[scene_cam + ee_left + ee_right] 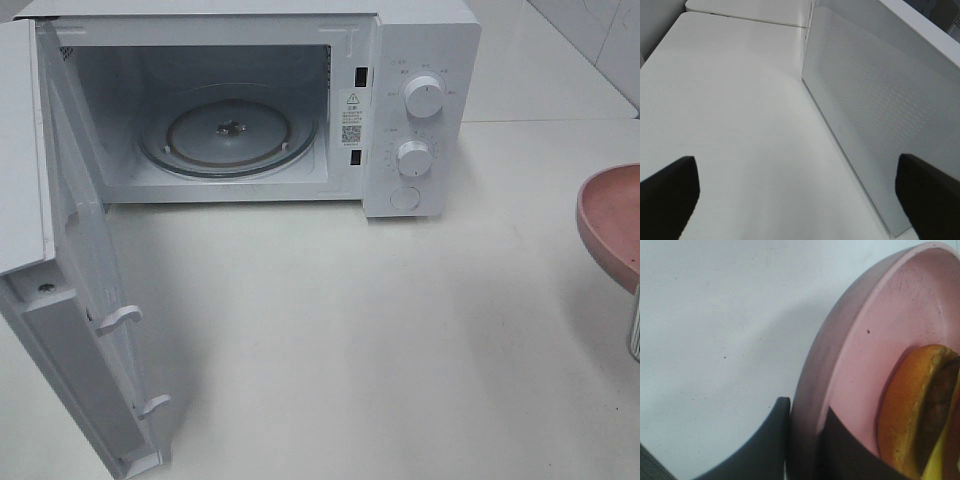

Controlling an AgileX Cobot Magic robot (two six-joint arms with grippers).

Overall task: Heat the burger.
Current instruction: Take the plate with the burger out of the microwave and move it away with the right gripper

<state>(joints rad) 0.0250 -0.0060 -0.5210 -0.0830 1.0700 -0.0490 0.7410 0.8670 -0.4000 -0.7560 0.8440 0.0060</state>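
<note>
The burger (912, 410) lies on a pink plate (875, 340); only part of its golden bun, dark patty and a yellow edge shows in the right wrist view. My right gripper (807, 410) is shut on the plate's rim, with one finger outside it and one inside. In the high view the plate (610, 220) pokes in at the right edge and the burger is out of frame. The white microwave (400, 110) stands at the back with its door (70, 300) swung wide to the left, and its glass turntable (228, 135) is bare. My left gripper (800, 200) hangs open beside the door's perforated panel (880, 115), holding nothing.
The microwave's two knobs (423, 97) and a button sit on its right panel. The open door juts far forward along the left side of the white table (380, 330). A seam between table tops runs behind the microwave on the right.
</note>
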